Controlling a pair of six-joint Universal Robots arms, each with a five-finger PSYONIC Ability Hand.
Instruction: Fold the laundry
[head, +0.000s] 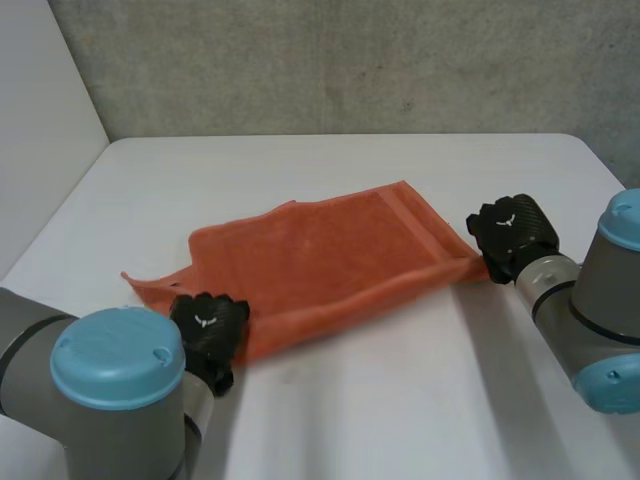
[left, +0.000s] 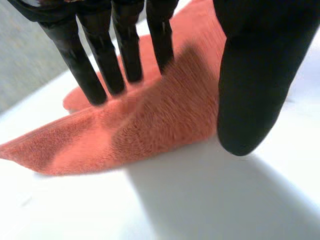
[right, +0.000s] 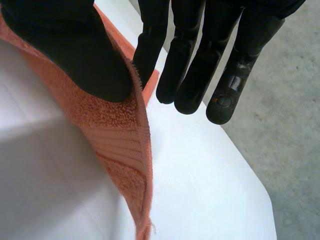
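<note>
Fingers of both hands touch one cloth: on the white table, a rumpled orange terry towel lies mid-table. Right hand: head view gives its back; wrist view shows the towel's right corner pinched against the thumb. Left hand: fingers straight, holding up the towel's near-left edge.

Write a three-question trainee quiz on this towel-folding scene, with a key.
1. True or false: the orange towel lies on the floor.
2. Multiple choice: the right hand pinches the towel at A) a corner, B) its middle, C) nowhere.
3. Fill in: the left hand sits at the towel's ___ edge (nearest to or farthest from the robot).
Key: 1 false, it lies on the white table; 2 A; 3 nearest.
</note>
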